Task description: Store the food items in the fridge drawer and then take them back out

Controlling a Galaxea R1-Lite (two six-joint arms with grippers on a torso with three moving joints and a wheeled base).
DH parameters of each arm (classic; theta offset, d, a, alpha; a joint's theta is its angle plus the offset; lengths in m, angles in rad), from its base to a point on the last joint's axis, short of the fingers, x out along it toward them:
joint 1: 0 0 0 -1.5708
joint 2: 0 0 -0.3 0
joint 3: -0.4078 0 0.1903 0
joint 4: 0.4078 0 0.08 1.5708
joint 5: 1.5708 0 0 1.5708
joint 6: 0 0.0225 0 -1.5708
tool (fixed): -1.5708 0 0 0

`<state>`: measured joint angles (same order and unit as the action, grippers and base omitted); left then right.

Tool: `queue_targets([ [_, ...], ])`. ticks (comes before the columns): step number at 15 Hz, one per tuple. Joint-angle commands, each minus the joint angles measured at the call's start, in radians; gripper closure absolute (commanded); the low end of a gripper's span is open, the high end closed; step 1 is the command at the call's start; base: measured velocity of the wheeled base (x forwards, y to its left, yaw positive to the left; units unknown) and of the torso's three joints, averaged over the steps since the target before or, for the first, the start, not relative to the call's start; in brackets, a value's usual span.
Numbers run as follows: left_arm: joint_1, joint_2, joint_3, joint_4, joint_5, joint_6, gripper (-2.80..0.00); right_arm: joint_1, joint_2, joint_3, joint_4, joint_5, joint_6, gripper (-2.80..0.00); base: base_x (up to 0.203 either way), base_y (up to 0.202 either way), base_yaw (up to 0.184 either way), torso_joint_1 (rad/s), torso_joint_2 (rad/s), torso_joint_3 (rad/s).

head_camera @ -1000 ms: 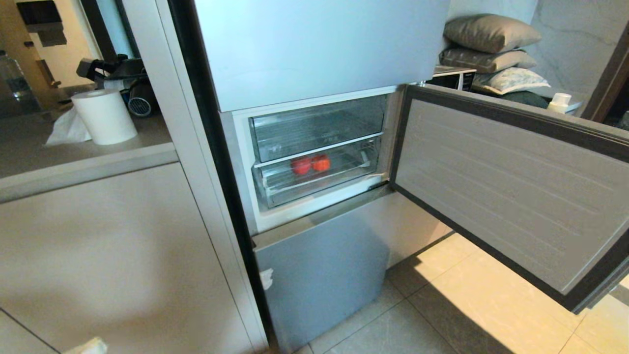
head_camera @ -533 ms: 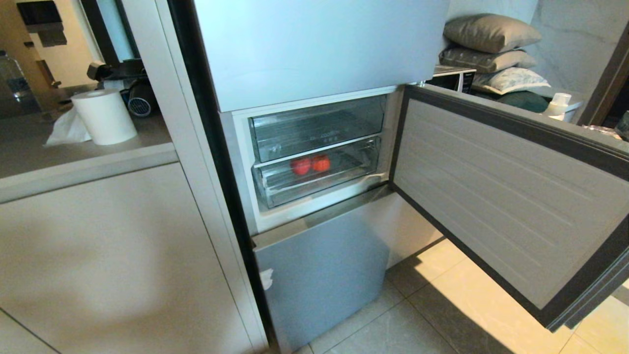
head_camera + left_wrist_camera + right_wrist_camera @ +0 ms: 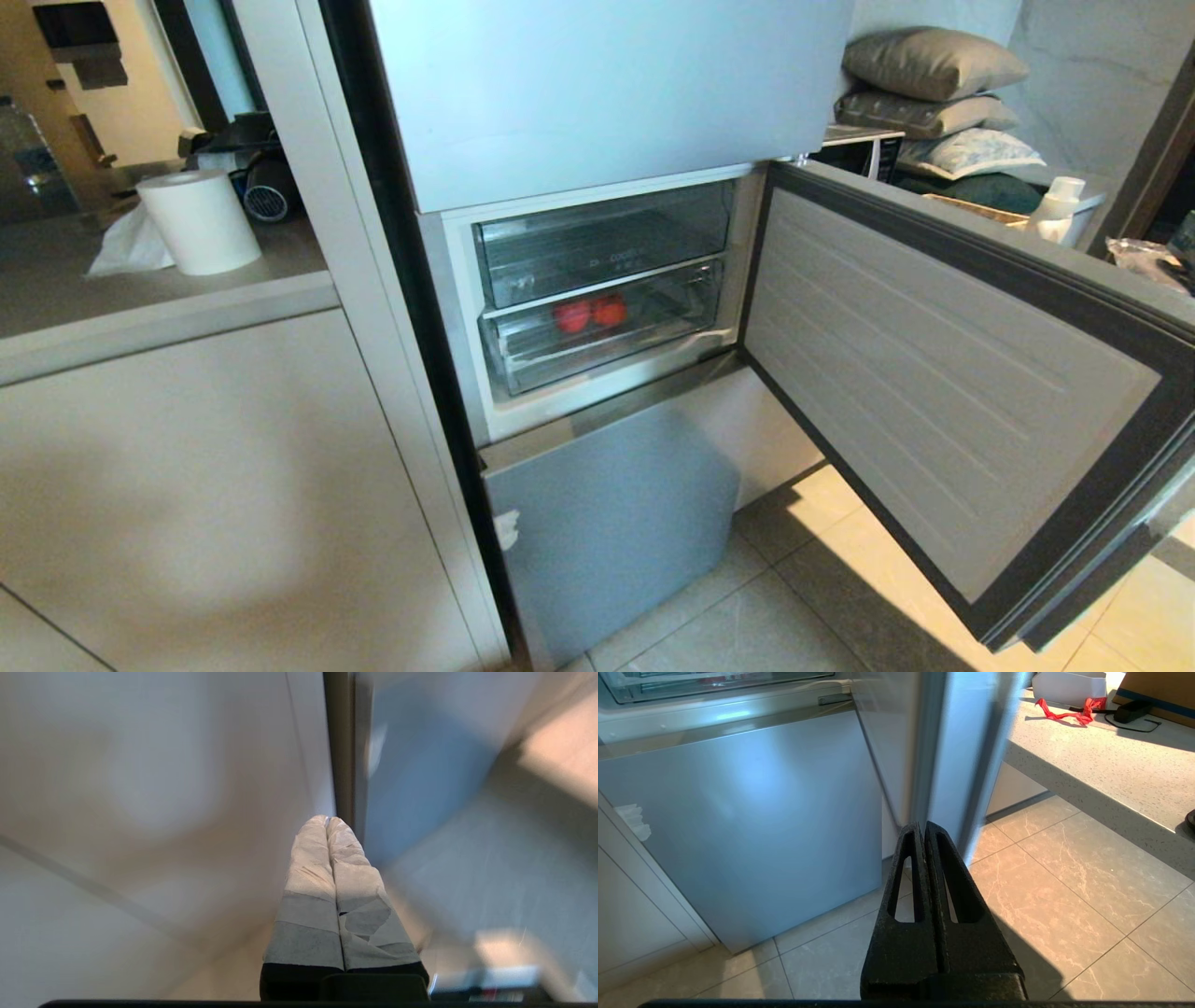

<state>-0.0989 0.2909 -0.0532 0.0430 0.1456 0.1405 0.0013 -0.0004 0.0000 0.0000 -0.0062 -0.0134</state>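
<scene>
Though both our left gripper [image 3: 327, 820] and right gripper [image 3: 923, 826] are pressed together, empty, below the fridge drawer [image 3: 607, 343], we judge the tomatoes [image 3: 590, 314] inside light, smooth, bruisable; pinch gently around their middle

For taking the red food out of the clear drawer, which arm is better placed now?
Probably the right: the right gripper faces the fridge just below the drawer holding the red food items; the left gripper faces the cabinet.

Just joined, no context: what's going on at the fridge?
Nothing is being handled. The fridge door stands open, and two red food items sit in the clear fridge drawer, which is pushed in. The left tool and right tool are both shut and empty, low in front of the fridge.
</scene>
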Motion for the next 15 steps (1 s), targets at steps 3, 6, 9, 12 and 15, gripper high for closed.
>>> queue_targets([
  [3,-0.009,0.000,-0.032,0.101,-0.102,0.021,0.00,0.000,0.000,0.000,0.000,0.000,0.000,0.00,0.000,0.000,0.000,0.000,0.00,0.000],
  [6,-0.015,-0.007,0.051,-0.052,-0.202,0.027,0.00,0.000,0.000,0.000,0.000,0.000,0.001,0.00,0.000,0.000,0.000,0.000,0.00,0.000],
  [9,-0.104,-0.008,0.048,-0.029,-0.212,0.025,0.00,0.000,0.000,0.000,0.000,0.000,0.003,0.00,0.000,0.000,0.000,0.000,0.00,0.000],
  [12,-0.108,-0.010,0.055,-0.059,-0.177,-0.007,0.00,0.000,0.001,0.000,0.000,0.000,0.003,0.00,0.000,0.000,0.000,0.000,0.00,0.000],
  [15,-0.106,0.015,0.040,0.007,-0.179,-0.028,0.00,0.000,0.000,0.000,0.000,0.000,0.003,0.00,0.000,0.000,0.000,0.000,0.00,0.000],
])
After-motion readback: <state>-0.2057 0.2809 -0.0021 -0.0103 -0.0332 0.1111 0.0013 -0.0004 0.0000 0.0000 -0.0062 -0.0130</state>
